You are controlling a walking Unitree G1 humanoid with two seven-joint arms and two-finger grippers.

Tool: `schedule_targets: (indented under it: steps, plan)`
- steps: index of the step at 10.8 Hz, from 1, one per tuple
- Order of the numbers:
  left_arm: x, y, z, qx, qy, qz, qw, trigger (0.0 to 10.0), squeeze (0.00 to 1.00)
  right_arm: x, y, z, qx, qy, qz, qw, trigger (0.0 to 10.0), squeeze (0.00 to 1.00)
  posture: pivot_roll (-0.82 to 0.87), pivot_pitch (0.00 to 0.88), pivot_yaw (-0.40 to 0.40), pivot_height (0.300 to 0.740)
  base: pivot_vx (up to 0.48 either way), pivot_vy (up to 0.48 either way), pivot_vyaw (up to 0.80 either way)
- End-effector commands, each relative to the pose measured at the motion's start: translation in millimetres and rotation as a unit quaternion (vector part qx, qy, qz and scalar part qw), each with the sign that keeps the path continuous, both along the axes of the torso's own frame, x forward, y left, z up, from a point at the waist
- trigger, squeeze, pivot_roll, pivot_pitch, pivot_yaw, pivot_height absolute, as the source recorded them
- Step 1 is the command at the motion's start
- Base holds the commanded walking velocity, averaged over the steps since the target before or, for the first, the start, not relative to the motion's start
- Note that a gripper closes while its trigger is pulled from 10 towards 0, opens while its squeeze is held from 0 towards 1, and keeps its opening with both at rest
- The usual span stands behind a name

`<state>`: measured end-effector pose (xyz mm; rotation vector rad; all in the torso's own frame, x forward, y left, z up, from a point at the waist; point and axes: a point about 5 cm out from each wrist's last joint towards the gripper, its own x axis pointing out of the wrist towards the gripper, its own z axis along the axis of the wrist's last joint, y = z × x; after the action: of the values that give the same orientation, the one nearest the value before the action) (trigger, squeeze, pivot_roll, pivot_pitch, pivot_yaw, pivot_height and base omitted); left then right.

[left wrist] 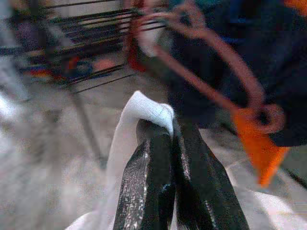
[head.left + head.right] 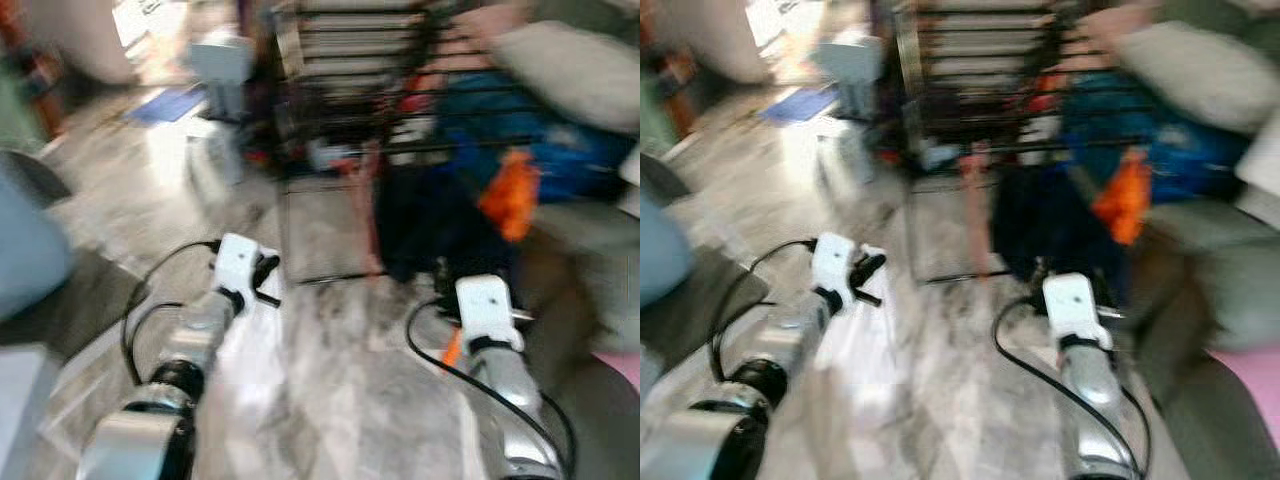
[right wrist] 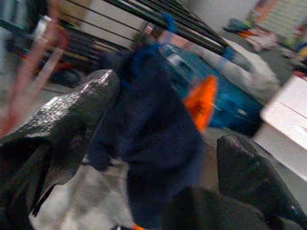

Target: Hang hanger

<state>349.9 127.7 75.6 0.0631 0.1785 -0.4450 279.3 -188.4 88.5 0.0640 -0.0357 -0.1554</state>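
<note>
Approaching the drying rack [image 2: 350, 90], the left gripper [image 1: 165, 143] is pinching white cloth [image 1: 139, 112], the right gripper [image 3: 163, 143] gaping before the dark blue clothes.

hanger [image 1: 211, 62] red-brown | cloth [image 1: 132, 129] white | fingers [image 1: 158, 177] black | rack [image 2: 360, 90] black | dark blue clothes [image 3: 153, 129] | orange patch [image 2: 510, 195] | floor [image 2: 330, 360] grey, marbled | arms silver
</note>
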Motion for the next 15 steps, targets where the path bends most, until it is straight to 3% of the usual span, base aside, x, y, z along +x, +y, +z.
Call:
schedule_targets:
  steps: [1,4,8,12,15]
  plan:
    - [3.0,-3.8,6,0.007,-0.019,-0.007,1.000,10.0,0.00,2.9,-3.9,1,0.000,-0.005,-0.007,1.000,10.0,0.00,0.13,0.000,-0.008,0.740,0.000,0.000,0.00]
    - [2.6,-5.7,6,0.016,-0.022,-0.007,1.000,10.0,0.00,3.2,-5.9,1,-0.003,-0.011,-0.012,1.000,10.0,0.00,0.11,0.000,0.000,0.740,0.000,0.000,0.00]
    - [-2.5,-7.0,-1,-0.009,-0.015,-0.003,1.000,10.0,0.00,-1.8,-0.3,-1,-0.021,0.000,0.031,0.999,10.0,0.00,0.10,0.000,-0.039,0.740,0.000,0.064,0.00]
    - [-5.8,-8.6,-5,-0.013,-0.010,-0.009,1.000,10.0,0.00,-3.6,14.3,5,-0.032,-0.006,0.067,0.997,10.0,0.00,0.07,0.000,-0.048,0.740,0.366,0.305,0.00]
    - [-8.0,-15.1,-6,-0.008,-0.010,-0.030,0.999,10.0,0.00,-10.6,16.0,4,-0.033,-0.003,0.063,0.997,10.0,0.00,0.05,0.000,-0.030,0.740,0.455,0.000,0.00]
